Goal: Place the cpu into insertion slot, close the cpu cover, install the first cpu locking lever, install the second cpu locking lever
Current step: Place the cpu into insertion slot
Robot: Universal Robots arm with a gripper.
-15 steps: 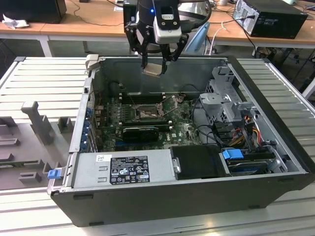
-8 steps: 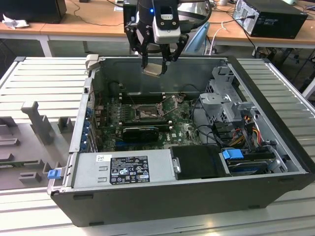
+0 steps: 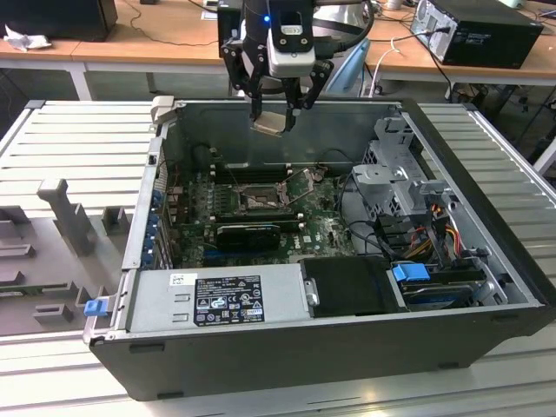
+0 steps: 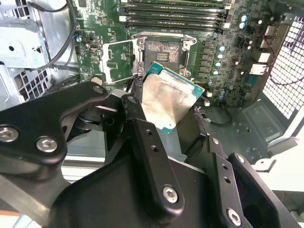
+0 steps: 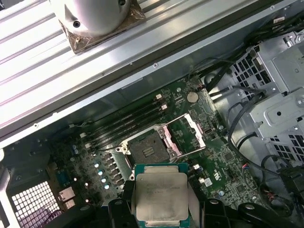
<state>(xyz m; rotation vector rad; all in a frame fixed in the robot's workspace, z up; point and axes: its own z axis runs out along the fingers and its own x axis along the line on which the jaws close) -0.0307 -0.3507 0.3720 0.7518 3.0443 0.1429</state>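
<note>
My gripper [image 3: 274, 109] hangs above the back edge of the open computer case, shut on the cpu [image 3: 270, 122], a thin square chip with a pale silvery face. In both wrist views the cpu [image 4: 170, 100] [image 5: 160, 195] sits between black fingers [image 4: 142, 137], well above the green board. The insertion slot [image 3: 260, 199] [image 4: 164, 51] [image 5: 147, 150] lies bare on the board, black-rimmed with a dark centre. Beside it the cpu cover [image 4: 120, 59] [image 5: 188, 135] [image 3: 306, 187] stands swung open, a silver frame with a square window.
A long black card [image 3: 248, 233] lies just in front of the slot, memory slots [image 3: 248, 171] behind it. A silver power supply [image 3: 217, 300] fills the case front. A metal drive cage [image 3: 400, 174] and loose cables [image 3: 373, 228] crowd the exterior view's right.
</note>
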